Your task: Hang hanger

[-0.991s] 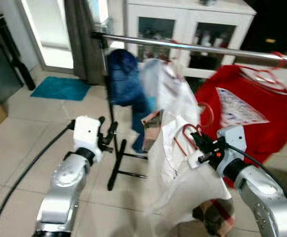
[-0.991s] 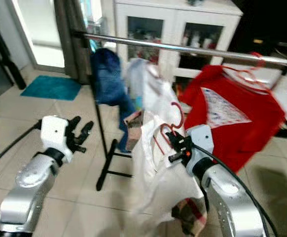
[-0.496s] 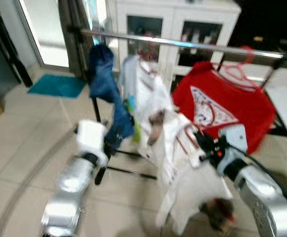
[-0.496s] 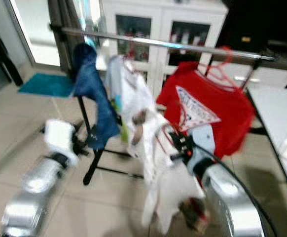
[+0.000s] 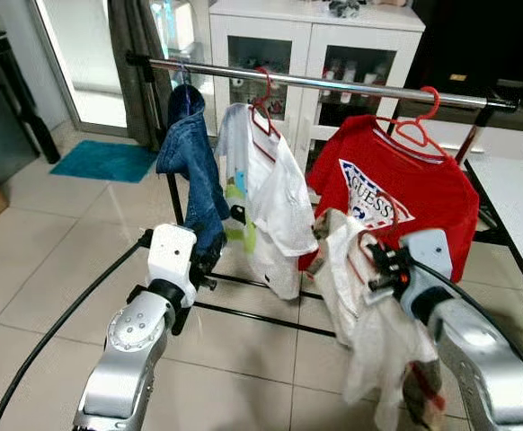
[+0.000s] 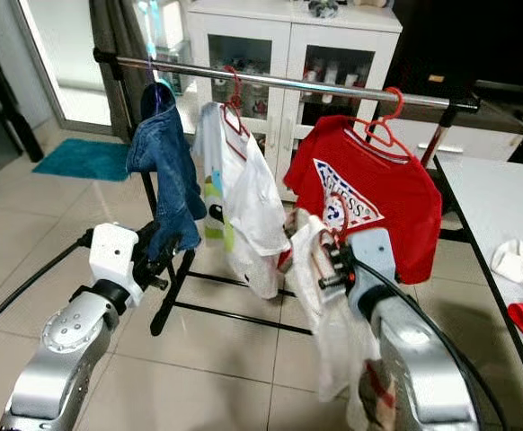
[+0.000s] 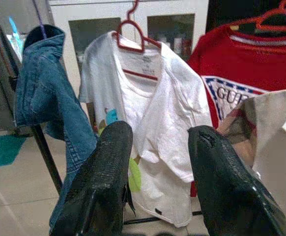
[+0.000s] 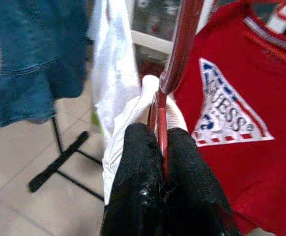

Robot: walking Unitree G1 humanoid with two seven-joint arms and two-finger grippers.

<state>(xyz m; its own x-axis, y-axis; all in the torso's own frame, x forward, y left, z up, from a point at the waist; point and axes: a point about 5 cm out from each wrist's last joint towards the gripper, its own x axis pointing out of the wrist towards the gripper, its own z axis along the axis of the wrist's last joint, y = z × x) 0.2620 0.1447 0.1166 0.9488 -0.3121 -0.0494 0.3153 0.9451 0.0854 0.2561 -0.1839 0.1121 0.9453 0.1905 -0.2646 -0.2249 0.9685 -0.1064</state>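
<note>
Right wrist view has the thin red wire hanger [image 8: 175, 64] pinched between the right gripper [image 8: 161, 162]'s two black fingers, its hook curving upward, a white cloth garment [image 8: 128, 120] draped off it. From the head, hanger and garment hang below the chrome clothes rail [image 5: 333, 83], in front of the red printed T-shirt [image 5: 396, 193]. Three garments hang on the rail: a blue denim piece [image 5: 190, 171], a white T-shirt [image 5: 270, 193] and the red one; two red hangers are hooked there. The left gripper [image 7: 155, 162] is by the denim, jaws apart, holding nothing.
</note>
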